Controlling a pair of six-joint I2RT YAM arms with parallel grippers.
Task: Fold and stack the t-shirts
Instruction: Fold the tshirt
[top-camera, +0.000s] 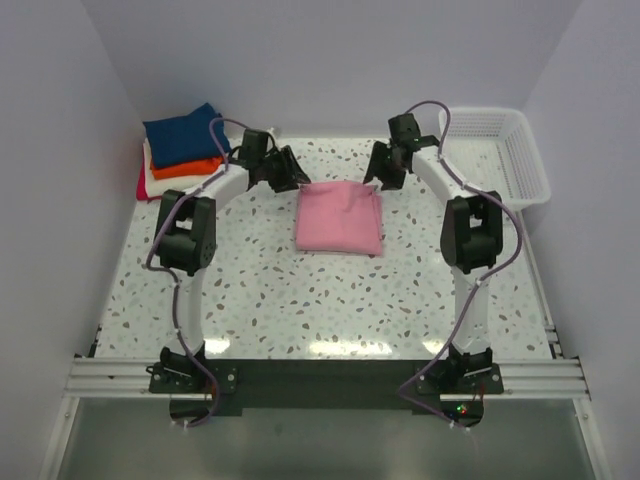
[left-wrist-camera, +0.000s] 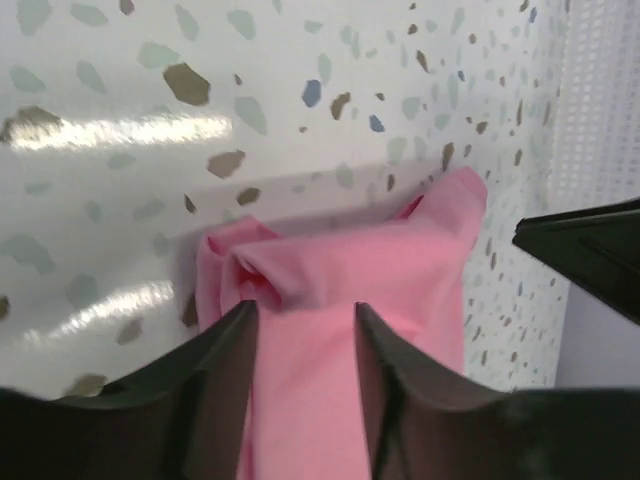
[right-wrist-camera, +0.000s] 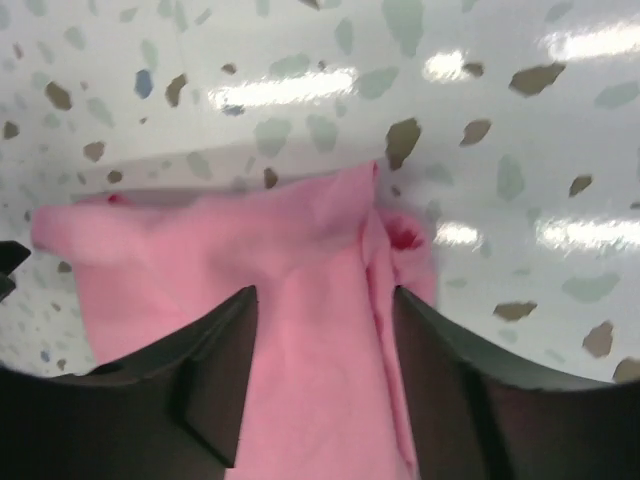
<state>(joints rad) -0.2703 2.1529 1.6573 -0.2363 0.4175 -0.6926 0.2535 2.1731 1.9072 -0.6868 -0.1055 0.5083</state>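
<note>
A light pink t-shirt (top-camera: 340, 218) lies folded into a rectangle in the middle of the table. My left gripper (top-camera: 291, 172) hovers at its far left corner and my right gripper (top-camera: 384, 168) at its far right corner. In the left wrist view the gripper (left-wrist-camera: 305, 315) is open, its jaws apart over the pink cloth (left-wrist-camera: 400, 260), which bunches at the corner. The right gripper (right-wrist-camera: 325, 295) is likewise open above the pink shirt (right-wrist-camera: 230, 260), nothing pinched. A stack of folded t-shirts sits at the back left: navy blue (top-camera: 185, 130) on top, orange (top-camera: 190, 167) below, red (top-camera: 141, 186) at the bottom.
A white mesh basket (top-camera: 500, 150) stands at the back right, its wall showing in the left wrist view (left-wrist-camera: 600, 100). The right gripper's dark finger (left-wrist-camera: 590, 250) pokes into the left wrist view. Walls close off the left, back and right sides.
</note>
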